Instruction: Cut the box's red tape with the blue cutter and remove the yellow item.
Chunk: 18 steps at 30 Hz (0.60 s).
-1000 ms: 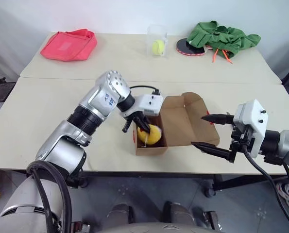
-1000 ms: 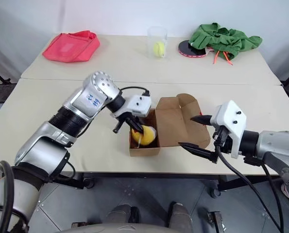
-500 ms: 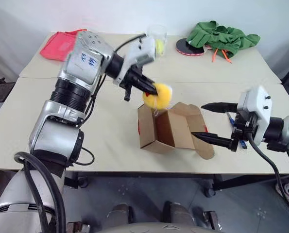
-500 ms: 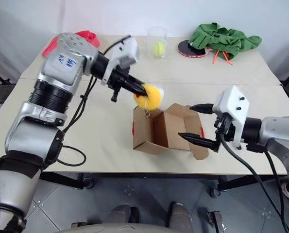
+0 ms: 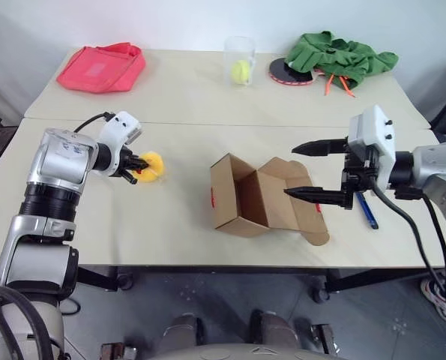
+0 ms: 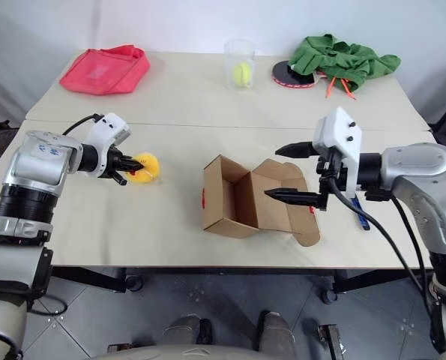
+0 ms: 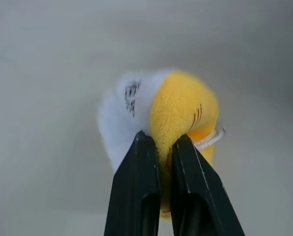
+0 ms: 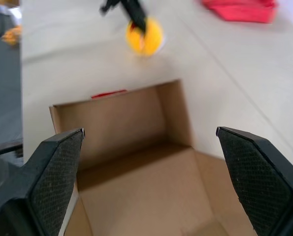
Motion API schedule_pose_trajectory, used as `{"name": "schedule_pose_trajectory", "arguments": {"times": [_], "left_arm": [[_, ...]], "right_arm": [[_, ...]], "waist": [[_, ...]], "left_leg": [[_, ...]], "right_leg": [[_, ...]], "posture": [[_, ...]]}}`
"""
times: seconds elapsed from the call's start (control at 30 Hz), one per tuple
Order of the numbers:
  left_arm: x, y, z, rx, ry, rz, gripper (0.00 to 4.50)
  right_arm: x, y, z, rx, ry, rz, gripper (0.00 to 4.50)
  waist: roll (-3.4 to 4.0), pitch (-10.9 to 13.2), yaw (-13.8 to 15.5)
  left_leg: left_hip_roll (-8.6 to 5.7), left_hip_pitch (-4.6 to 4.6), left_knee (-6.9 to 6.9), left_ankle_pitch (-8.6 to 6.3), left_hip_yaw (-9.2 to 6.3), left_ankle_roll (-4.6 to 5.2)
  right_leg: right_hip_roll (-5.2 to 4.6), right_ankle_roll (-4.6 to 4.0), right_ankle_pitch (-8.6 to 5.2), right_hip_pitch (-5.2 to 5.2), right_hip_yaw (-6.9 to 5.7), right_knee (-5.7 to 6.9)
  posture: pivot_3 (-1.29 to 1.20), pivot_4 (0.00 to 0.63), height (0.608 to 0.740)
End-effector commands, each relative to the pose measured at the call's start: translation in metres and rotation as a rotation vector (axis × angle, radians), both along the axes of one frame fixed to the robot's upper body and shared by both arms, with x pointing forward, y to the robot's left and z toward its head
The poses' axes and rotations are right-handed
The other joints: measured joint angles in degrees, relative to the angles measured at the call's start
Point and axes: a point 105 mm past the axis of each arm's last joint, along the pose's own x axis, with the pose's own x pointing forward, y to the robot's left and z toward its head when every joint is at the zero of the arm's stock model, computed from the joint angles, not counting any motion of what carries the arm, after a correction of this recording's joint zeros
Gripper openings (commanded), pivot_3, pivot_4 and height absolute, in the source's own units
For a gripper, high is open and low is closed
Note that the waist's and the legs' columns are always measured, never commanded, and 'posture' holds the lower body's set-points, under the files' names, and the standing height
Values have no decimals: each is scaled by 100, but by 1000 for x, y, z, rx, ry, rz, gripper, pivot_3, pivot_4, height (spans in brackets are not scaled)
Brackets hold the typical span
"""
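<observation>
Left gripper [image 5: 136, 166] pinches one yellow item [image 5: 151, 165]

A pale table [image 6: 170, 232] holds an open cardboard box [image 6: 234, 196] at the centre. The left gripper [image 6: 135, 167] pinches a yellow toy [image 6: 145, 168] left of the box. The right gripper [image 6: 290, 172], fingers spread wide, hovers by the box flaps. A blue cutter [image 6: 360, 216] lies on the right.

two beige tables [image 5: 185, 97] pushed together with a seam between them, plain white wall [image 5: 208, 19] behind, grey tiled floor [image 5: 230, 300] underneath, black table legs on casters [image 5: 316, 289], and soft even lighting all over.
</observation>
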Motion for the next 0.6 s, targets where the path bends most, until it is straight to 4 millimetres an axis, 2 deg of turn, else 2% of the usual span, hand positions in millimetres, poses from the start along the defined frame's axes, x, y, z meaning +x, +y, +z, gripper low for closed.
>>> {"name": "schedule_pose_trajectory", "arguments": {"times": [0.03, 0.17, 0.47, 0.6], "left_arm": [[-4, 19, 7, 41, -47, 103, 5], [-11, 21, 0, 16, -10, 136, 5], [-23, 23, 19, -14, -13, 156, 2655], [-31, 19, 38, -39, -44, 122, 3973]], "right_arm": [[1, 1, 11, -6, -53, 27, 4500], [4, 2, 12, -10, -54, 44, 4500], [7, 0, 13, -16, -57, 50, 4500], [11, -4, 15, -24, -62, 42, 4500]], "waist": [[0, 0, 13], [0, 0, -3], [1, 0, -15], [0, 0, -19]], "left_leg": [[-2, 3, 0, 0, 2, 1], [2, 7, -1, 0, 5, -4], [3, 12, -8, 1, 10, -8], [3, 12, -9, 0, 11, -8]], "right_leg": [[-1, 1, 0, 2, 3, -4], [0, 1, 1, 2, -5, 3], [1, 1, 1, 0, -4, 4], [1, 1, 1, 0, -3, 2]], "posture": [[0, 150, 740], [0, 150, 740], [0, 150, 740], [0, 150, 740]]}}
